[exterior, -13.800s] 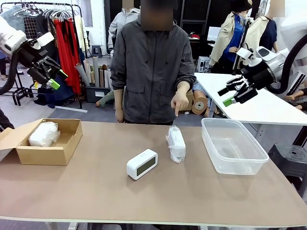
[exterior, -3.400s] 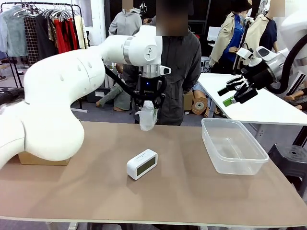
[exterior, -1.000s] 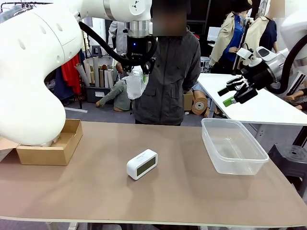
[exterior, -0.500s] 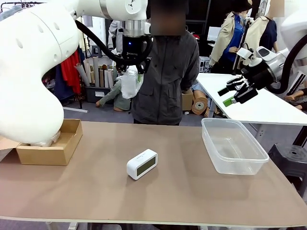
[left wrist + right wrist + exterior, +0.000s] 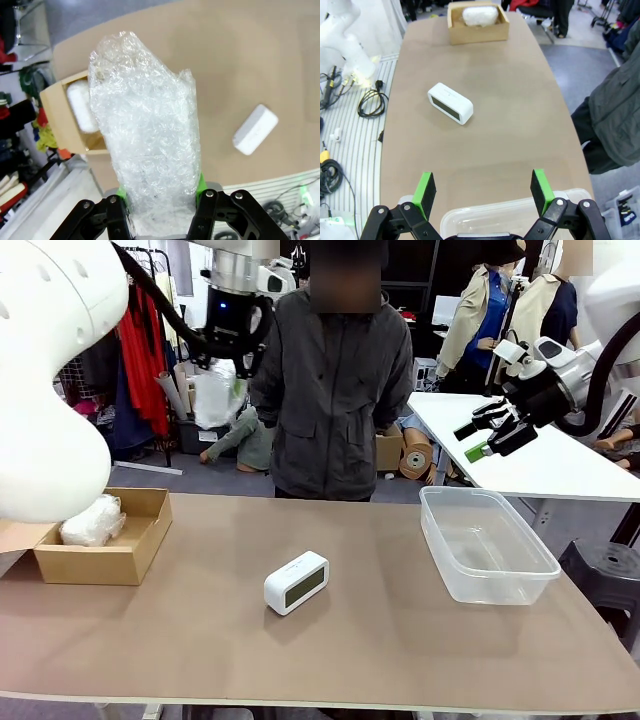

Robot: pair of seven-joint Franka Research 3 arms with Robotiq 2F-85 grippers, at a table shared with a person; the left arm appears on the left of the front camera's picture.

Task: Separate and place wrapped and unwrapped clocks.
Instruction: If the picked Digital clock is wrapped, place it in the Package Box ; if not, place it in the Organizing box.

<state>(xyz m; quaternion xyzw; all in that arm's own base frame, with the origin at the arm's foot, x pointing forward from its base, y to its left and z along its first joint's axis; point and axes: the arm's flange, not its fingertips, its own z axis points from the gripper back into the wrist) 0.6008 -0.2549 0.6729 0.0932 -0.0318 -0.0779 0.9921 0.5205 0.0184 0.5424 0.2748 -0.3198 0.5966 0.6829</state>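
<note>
High over the table's far left side, my left gripper (image 5: 226, 368) is shut on a wrapped clock (image 5: 215, 395), a bundle in bubbly translucent plastic (image 5: 150, 160) that hangs down from between its green pads. Another wrapped clock (image 5: 92, 519) lies in the brown cardboard box (image 5: 125, 560) at the table's left; the right wrist view shows it too (image 5: 480, 15). The bare white clock (image 5: 296, 582) with a dark screen lies on the table near the middle (image 5: 450, 103) (image 5: 255, 129). My right gripper (image 5: 492, 435) hangs open in the air at the right, above the clear tub, holding nothing.
A clear plastic tub (image 5: 520, 570) stands at the table's right. A person in a grey jacket (image 5: 335, 390) stands at the far edge. Clothes racks and another table lie behind.
My left arm has carried the wrapped clock leftward and a little upward, from in front of the person toward the box side. The right arm has not moved.
</note>
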